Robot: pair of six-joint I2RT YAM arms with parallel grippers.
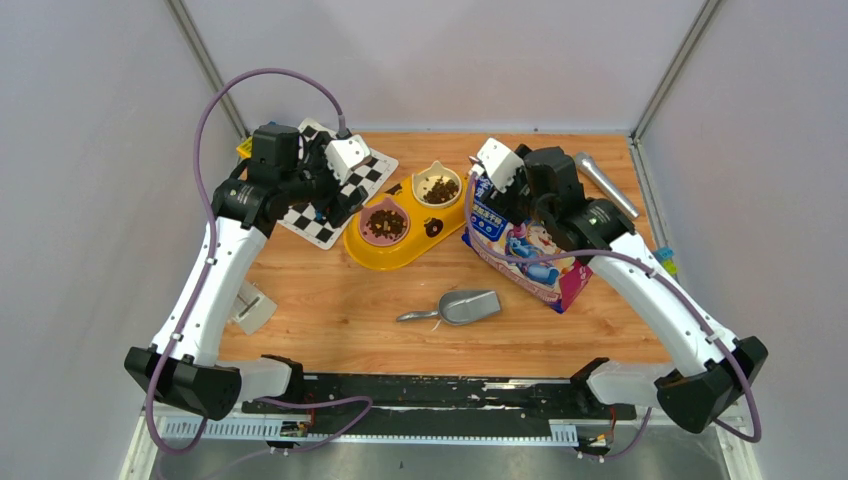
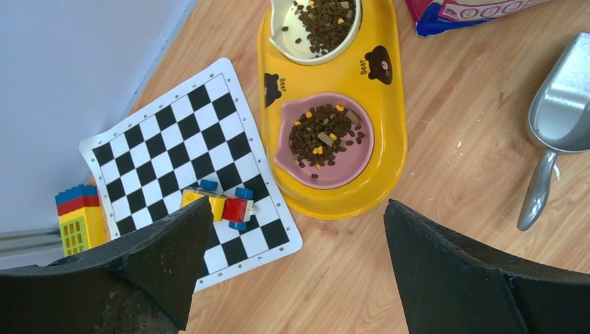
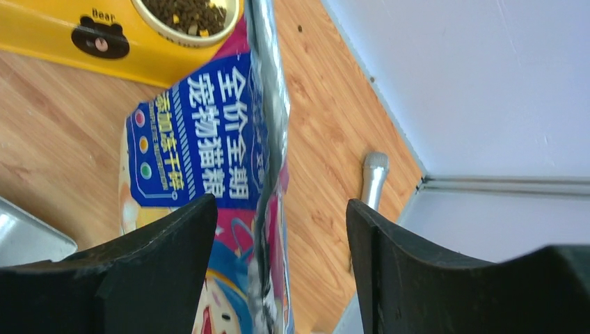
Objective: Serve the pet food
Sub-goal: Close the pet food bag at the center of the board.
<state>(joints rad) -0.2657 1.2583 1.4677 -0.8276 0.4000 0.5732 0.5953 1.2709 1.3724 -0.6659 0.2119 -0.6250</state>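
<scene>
The pet food (image 2: pixel 323 136) is dark brown kibble lying in both bowls of the yellow feeder (image 1: pixel 400 255): the pink bowl (image 1: pixel 387 224) and the cream bowl (image 1: pixel 440 188). The blue-and-pink cat bag (image 1: pixel 530 250) stands to the right of the feeder. My right gripper (image 3: pixel 282 229) is open with the bag's top edge (image 3: pixel 268 104) standing between the jaws, not pinched. My left gripper (image 2: pixel 299 229) is open and empty, above the table between the checkerboard and the feeder's near end. The grey scoop (image 1: pixel 465 306) lies empty on the table in front of the feeder.
A checkerboard mat (image 2: pixel 174 160) with a small toy brick car (image 2: pixel 219 205) lies left of the feeder, with a brick house (image 2: pixel 80 219) at its corner. A metal cylinder (image 1: pixel 605 183) lies at the back right. A white piece (image 1: pixel 250 305) sits at the left edge.
</scene>
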